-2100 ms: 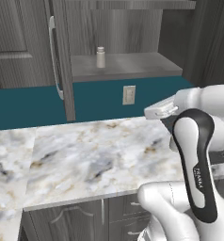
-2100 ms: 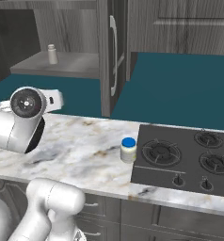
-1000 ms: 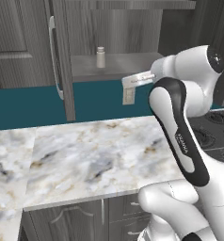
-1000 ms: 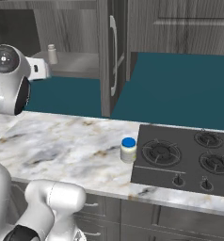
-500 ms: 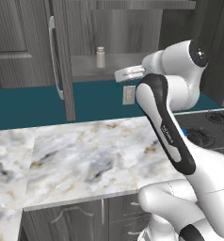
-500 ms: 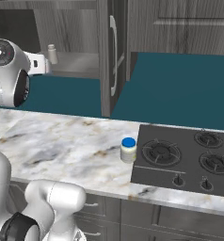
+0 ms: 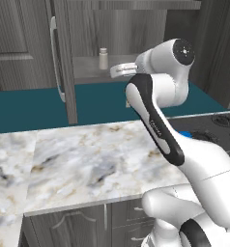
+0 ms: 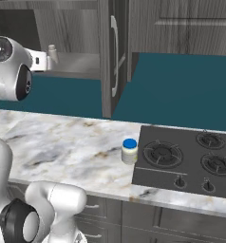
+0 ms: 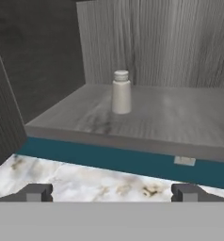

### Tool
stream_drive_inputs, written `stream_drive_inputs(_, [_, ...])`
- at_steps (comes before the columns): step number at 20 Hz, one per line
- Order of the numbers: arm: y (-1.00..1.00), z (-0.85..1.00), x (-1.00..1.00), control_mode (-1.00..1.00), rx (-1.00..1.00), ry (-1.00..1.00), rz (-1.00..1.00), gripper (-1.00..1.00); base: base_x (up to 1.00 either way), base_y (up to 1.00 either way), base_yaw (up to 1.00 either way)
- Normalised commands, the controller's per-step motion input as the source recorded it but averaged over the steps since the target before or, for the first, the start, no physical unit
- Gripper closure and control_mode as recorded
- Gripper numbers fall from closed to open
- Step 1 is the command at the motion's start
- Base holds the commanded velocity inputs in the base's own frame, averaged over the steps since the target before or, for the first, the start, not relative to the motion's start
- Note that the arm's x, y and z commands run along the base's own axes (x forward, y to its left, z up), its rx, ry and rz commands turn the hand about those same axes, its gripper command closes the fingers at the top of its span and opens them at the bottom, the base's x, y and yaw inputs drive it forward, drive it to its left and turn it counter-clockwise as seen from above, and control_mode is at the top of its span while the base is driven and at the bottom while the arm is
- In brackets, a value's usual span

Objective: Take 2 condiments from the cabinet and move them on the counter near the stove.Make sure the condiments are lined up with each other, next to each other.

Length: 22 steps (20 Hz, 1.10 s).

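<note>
Raised since the earlier frame, end effector (image 9: 111, 193) faces the cabinet shelf (image 9: 180, 122), jaws fully apart, empty. Shaker bottle (image 9: 121, 92) stands upright, long axis vertical, centred ahead, apart.

The arm has swung up from low over the counter (image 7: 88, 159) and now reaches toward the open cabinet (image 9: 180, 117). The gripper (image 7: 118, 71), jaws wide apart and empty, has risen to shelf level and closed in from the right on the shaker bottle (image 9: 121, 92), stopping just short of it, closer than half a second ago.
</note>
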Motion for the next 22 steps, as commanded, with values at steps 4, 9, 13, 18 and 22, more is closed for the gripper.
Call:
stream_drive_inputs(4, [0.1,0.0,0.44,-1.0,0.0,0.0,-0.07,-1.0,0.0,0.0,0.0])
stream_drive_inputs(9, [0.11,0.0,0.49,-1.0,0.0,0.0,-0.05,-1.0,0.0,0.0,0.0])
stream_drive_inputs(13, [0.06,0.0,0.51,-1.0,0.0,0.01,-0.05,-1.0,0.0,0.0,0.0])
stream_drive_inputs(18, [0.06,0.0,0.47,-1.0,0.0,0.0,-0.05,-1.0,0.0,0.0,0.0])
stream_drive_inputs(22, [0.18,0.0,0.41,-1.0,0.0,0.0,-0.02,-1.0,0.0,0.0,0.0])
